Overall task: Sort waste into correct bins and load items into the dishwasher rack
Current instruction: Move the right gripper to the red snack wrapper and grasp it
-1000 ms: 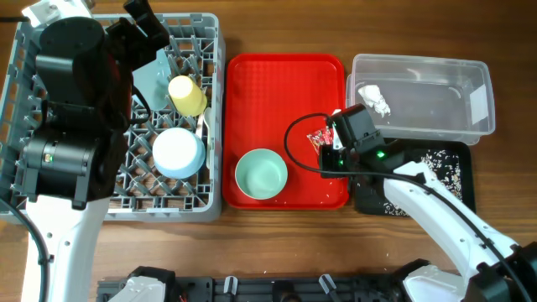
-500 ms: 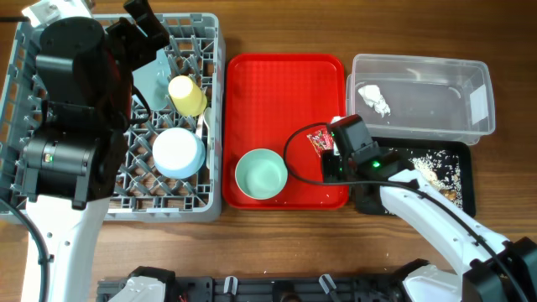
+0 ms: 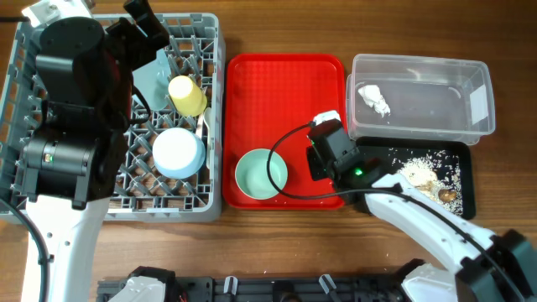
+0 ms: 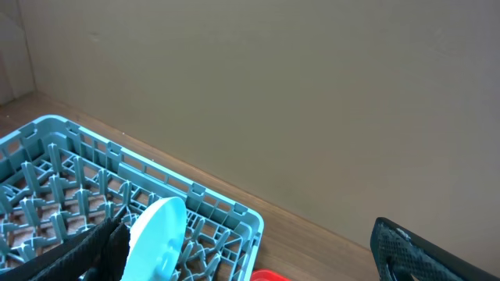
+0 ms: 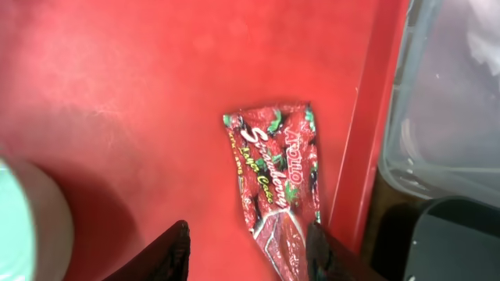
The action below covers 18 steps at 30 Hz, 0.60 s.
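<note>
Right wrist view: we look down on the right gripper (image 5: 248, 238), its two dark fingers (image 5: 176, 246) spread apart and pinching nothing. The red snack wrapper (image 5: 275, 176) lies flat on the red tray (image 5: 117, 94), directly ahead of the gripper. Its long axis runs away from the fingers, tilted slightly, and its near end sits between them, closer to the right-hand finger. White letters on it look like "APOLLO"; white script seems to read "Strawberry". The clear tub (image 5: 445, 101) stands just past the tray's edge. The left gripper (image 4: 258, 250), also spread and empty, hovers over the dishwasher rack (image 4: 47, 179), so the right arm is far nearer.
</note>
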{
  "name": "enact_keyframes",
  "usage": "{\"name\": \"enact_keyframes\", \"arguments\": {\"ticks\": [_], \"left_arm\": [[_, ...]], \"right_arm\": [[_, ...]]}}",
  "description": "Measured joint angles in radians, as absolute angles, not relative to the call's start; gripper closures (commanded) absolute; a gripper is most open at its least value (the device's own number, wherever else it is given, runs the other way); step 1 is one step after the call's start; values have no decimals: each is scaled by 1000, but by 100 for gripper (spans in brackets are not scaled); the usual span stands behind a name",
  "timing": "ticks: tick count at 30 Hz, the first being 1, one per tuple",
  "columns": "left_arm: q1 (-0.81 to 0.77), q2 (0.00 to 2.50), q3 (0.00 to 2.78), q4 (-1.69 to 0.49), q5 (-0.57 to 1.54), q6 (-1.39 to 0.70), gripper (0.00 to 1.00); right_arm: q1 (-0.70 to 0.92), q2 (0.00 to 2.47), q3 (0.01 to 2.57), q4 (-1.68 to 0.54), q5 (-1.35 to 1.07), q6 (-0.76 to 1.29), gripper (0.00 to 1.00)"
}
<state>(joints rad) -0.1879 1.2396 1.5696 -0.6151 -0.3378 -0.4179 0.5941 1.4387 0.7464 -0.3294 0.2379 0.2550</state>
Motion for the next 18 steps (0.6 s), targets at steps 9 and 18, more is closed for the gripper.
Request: {"name": "enact_keyframes", "arguments": {"ticks": [9, 18], "left_arm": [[-188, 1240, 1570, -615, -338, -418, 0], [-188, 1240, 1570, -614, -337, -418, 0]], "right_arm": [[595, 1625, 746, -252, 277, 220, 37], [595, 1625, 746, -213, 211, 213, 37]]}}
